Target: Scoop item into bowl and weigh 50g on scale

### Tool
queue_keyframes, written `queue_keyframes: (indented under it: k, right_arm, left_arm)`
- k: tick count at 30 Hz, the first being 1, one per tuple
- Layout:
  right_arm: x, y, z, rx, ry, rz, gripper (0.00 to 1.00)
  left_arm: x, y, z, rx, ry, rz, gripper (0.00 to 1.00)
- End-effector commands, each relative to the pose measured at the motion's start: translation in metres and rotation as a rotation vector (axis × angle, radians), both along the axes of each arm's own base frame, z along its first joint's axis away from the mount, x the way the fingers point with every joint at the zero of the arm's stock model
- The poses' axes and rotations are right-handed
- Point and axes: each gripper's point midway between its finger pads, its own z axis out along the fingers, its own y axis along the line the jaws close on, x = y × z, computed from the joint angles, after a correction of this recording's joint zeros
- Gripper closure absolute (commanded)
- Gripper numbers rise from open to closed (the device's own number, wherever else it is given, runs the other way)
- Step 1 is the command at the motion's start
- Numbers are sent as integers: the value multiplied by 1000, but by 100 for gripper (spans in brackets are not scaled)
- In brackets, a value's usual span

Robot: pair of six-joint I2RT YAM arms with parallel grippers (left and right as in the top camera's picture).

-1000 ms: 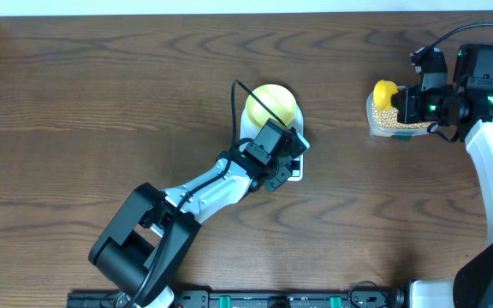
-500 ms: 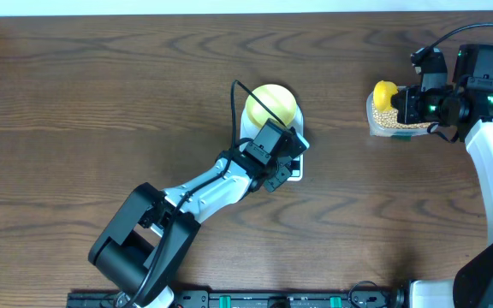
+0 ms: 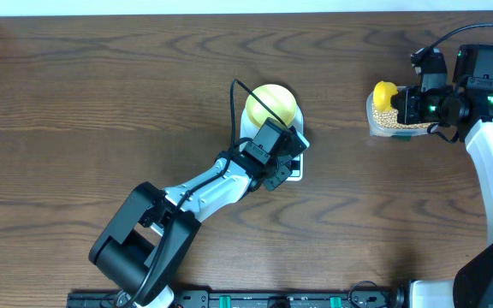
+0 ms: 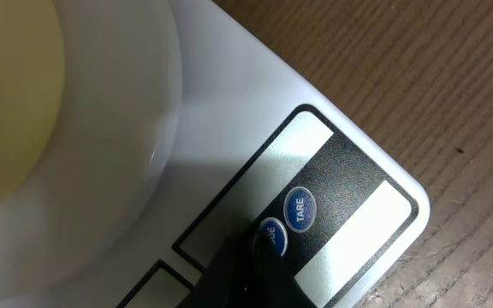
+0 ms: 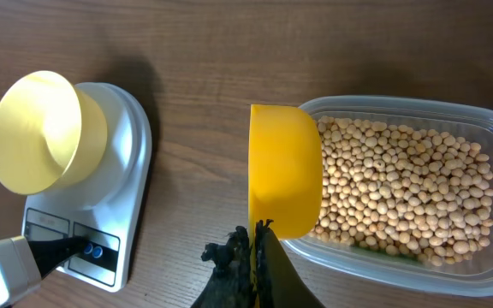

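Note:
The pale yellow bowl (image 3: 270, 104) stands on the white scale (image 5: 132, 145), and I see nothing in it. My left gripper (image 4: 259, 261) is shut and holds nothing. Its dark tip rests against one of the two blue buttons (image 4: 271, 233), next to the TARE button (image 4: 299, 210). My right gripper (image 5: 258, 238) is shut on the handle of a yellow scoop (image 5: 285, 167). The scoop hangs over the left end of a clear container (image 5: 452, 261) full of tan beans (image 5: 400, 184). The inside of the scoop is turned away from view.
The scale sits mid-table, with the left arm (image 3: 204, 188) reaching to it from the lower left. The bean container (image 3: 392, 121) is at the far right, under the right arm (image 3: 465, 98). Dark wood table (image 3: 101, 94) lies all around.

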Motion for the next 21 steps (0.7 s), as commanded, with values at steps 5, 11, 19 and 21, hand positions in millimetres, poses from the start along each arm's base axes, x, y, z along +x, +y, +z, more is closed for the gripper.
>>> queue_keyframes:
  k: [5, 11, 19, 21]
  right_arm:
    - [1, 2, 8, -6, -27, 19, 99]
    - [1, 2, 8, -6, -26, 19, 99]
    - [1, 2, 8, -6, -25, 18, 99]
    - [1, 2, 8, -6, -25, 19, 99]
  left_arm:
    - [-19, 29, -16, 63, 60, 62, 93]
    - [-8, 21, 44, -51, -53, 91, 93]
    - [-4, 17, 75, -109, -121, 90, 92]
    - [-3, 17, 75, -109, -121, 90, 92]
